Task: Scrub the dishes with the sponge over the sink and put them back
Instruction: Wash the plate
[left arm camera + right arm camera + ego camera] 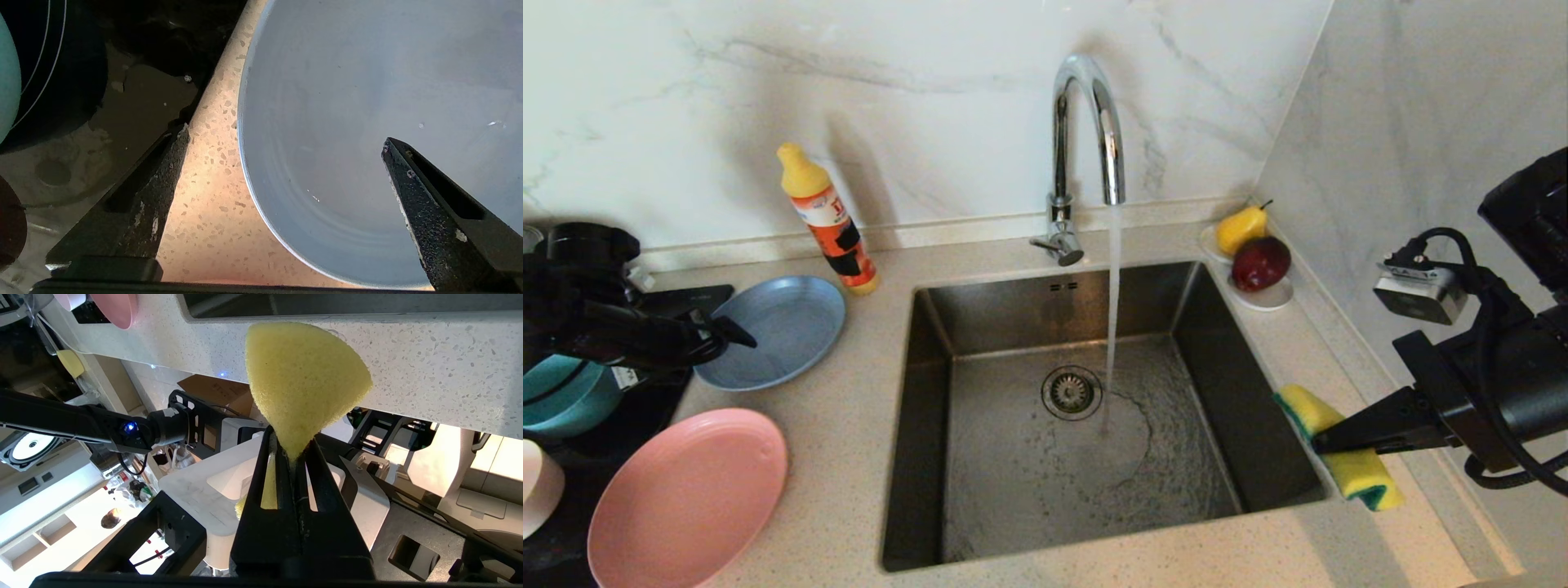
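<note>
- The right gripper [292, 455] is clamped tight on the small yellow sponge with its green scouring face [1347, 457], pinched thin between the jaws (it fans out wide beyond the tips), at the right rim of the square brushed-steel sink [1258, 441].
- The left gripper [286, 143] stands wide apart and empty; the round grey-blue plastic plate [367, 102] lies on the speckled counter [208, 204], its rim between the jaws, one finger over the plate.
- A chrome tap [1086, 122] pours water into the basin.

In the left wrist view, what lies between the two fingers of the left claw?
The left wrist view shows bare speckled counter and the near rim of the grey-blue plate; the open left claw straddles that rim, not yet gripping.
</note>
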Robot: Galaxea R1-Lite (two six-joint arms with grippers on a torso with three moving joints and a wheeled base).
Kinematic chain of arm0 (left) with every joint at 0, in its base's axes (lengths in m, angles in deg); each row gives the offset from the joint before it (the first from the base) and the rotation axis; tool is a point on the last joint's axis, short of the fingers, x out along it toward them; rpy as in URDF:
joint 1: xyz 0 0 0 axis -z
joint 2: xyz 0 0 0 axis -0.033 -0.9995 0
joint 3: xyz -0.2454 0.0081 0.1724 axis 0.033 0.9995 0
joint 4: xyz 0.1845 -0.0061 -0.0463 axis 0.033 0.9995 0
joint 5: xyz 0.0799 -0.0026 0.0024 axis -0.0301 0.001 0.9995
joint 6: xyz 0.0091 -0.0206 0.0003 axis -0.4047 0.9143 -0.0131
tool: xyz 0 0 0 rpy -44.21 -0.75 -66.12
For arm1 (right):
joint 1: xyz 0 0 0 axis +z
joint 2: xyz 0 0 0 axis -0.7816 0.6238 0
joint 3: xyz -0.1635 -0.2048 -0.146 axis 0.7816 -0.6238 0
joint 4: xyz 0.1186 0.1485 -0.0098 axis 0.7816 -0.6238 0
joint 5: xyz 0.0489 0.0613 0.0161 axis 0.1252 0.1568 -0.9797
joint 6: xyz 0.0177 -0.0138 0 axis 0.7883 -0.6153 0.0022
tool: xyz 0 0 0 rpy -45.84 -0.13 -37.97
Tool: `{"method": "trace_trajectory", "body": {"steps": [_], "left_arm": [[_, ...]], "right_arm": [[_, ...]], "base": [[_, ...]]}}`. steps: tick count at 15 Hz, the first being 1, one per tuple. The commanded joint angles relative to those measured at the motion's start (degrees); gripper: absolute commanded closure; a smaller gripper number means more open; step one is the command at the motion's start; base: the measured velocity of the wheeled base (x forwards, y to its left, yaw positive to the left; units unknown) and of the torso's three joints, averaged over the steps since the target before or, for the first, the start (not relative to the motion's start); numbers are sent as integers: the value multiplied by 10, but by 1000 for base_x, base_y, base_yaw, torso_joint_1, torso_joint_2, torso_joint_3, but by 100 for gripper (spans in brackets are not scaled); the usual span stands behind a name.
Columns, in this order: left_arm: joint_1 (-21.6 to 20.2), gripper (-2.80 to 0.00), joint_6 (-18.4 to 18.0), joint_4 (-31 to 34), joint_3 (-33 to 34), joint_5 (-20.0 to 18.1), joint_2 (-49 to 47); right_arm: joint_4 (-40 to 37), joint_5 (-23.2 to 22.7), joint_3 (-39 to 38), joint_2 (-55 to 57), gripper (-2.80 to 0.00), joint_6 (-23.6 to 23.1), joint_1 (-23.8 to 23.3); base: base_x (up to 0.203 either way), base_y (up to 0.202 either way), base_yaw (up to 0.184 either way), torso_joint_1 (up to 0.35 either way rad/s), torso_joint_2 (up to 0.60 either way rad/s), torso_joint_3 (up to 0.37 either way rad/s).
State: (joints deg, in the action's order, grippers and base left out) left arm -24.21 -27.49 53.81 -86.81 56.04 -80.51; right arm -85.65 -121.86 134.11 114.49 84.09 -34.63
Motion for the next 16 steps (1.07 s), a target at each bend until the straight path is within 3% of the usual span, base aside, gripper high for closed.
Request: {"method": "trace_trajectory", "body": {"steps": [1, 16], "left_arm": [[1, -280, 1, 1, -4, 7, -9], [7, -280, 9, 4, -16, 11, -8]], "right_arm": [[-2, -1, 0, -1, 0, 2, 0], [-3, -2, -4, -4, 0, -2, -13]], "base": [[0, 0, 0, 0, 0, 0], [0, 0, 0, 0, 0, 0]]}}
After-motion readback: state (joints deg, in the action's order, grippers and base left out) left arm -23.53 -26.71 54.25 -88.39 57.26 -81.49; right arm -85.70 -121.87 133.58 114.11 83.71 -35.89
